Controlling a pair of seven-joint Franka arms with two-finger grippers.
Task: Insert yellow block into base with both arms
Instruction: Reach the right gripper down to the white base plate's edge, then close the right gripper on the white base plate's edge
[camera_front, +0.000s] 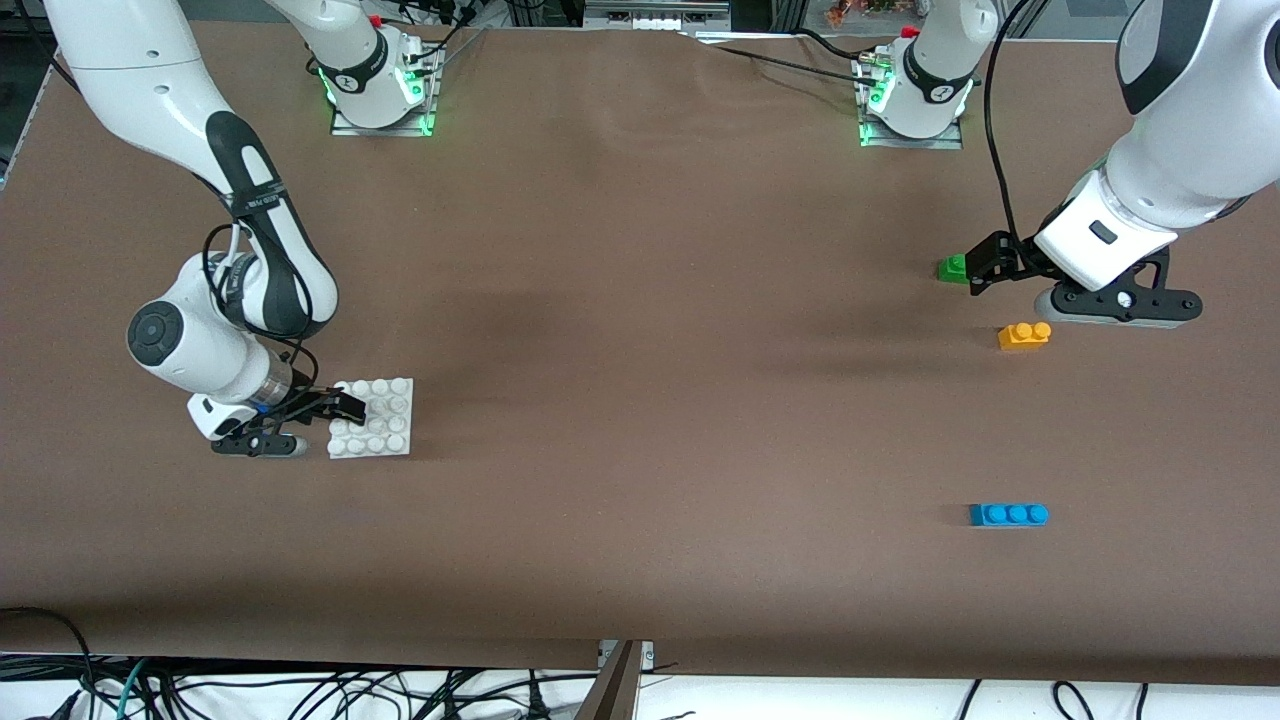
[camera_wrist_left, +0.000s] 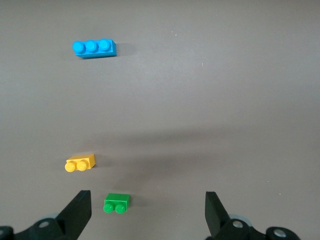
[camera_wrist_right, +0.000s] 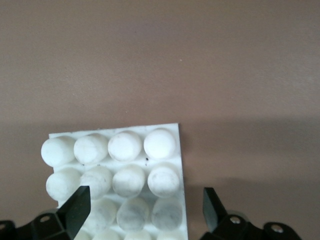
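Note:
The yellow block (camera_front: 1024, 335) lies on the table at the left arm's end; it also shows in the left wrist view (camera_wrist_left: 80, 163). My left gripper (camera_front: 980, 270) is open and empty, high over the table beside a green brick (camera_front: 952, 267), apart from the yellow block; in the left wrist view the left gripper (camera_wrist_left: 146, 215) has the green brick (camera_wrist_left: 117, 202) between its fingers, untouched. The white base (camera_front: 395, 442) lies at the right arm's end. My right gripper (camera_front: 335, 408) is open, low over one edge of the base (camera_wrist_right: 178, 150), one finger (camera_wrist_right: 75, 210) above the studs.
A blue three-stud brick (camera_front: 1008, 514) lies nearer the front camera than the yellow block, and shows in the left wrist view (camera_wrist_left: 94, 47). The arms' bases stand along the table's back edge.

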